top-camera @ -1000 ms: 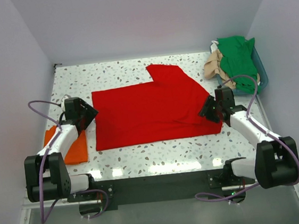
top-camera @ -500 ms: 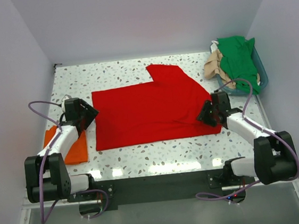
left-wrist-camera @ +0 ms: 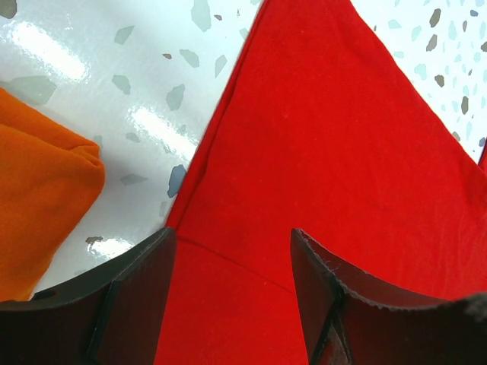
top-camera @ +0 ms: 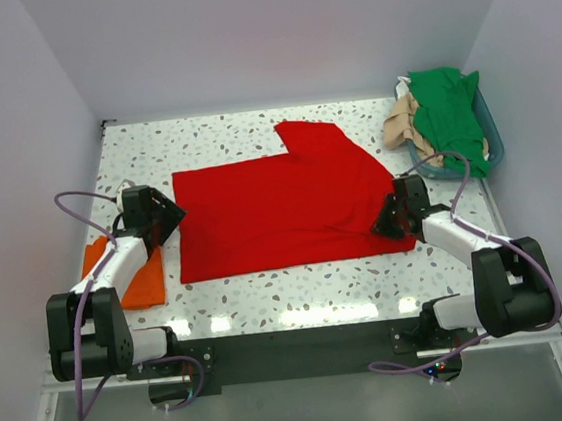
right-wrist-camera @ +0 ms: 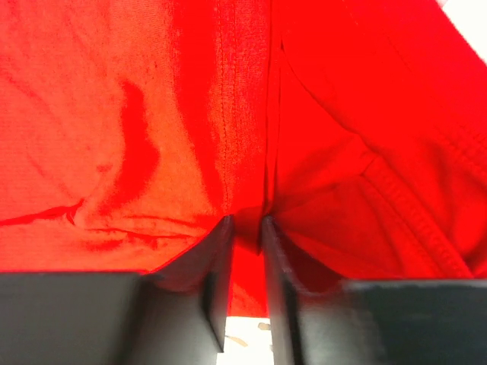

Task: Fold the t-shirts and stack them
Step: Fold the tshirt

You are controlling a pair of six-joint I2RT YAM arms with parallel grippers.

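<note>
The large red t-shirt (top-camera: 281, 210) lies spread on the speckled table (top-camera: 270, 292), one sleeve pointing to the back. My left gripper (top-camera: 167, 222) is open at the shirt's left edge, its jaws above the red cloth (left-wrist-camera: 319, 137). My right gripper (top-camera: 391, 221) is at the shirt's right edge, shut on a pinched fold of the red cloth (right-wrist-camera: 247, 228). A folded orange t-shirt (top-camera: 132, 276) lies at the left edge, and it also shows in the left wrist view (left-wrist-camera: 38, 198). Green (top-camera: 446, 108) and tan (top-camera: 402, 122) t-shirts lie heaped in the basket.
A teal plastic basket (top-camera: 493, 138) stands at the back right corner. Walls close the table on the left, back and right. Both arms' cables loop beside their bases.
My right gripper has slid in over the shirt's right edge and closed on the cloth. The left gripper has barely moved.
</note>
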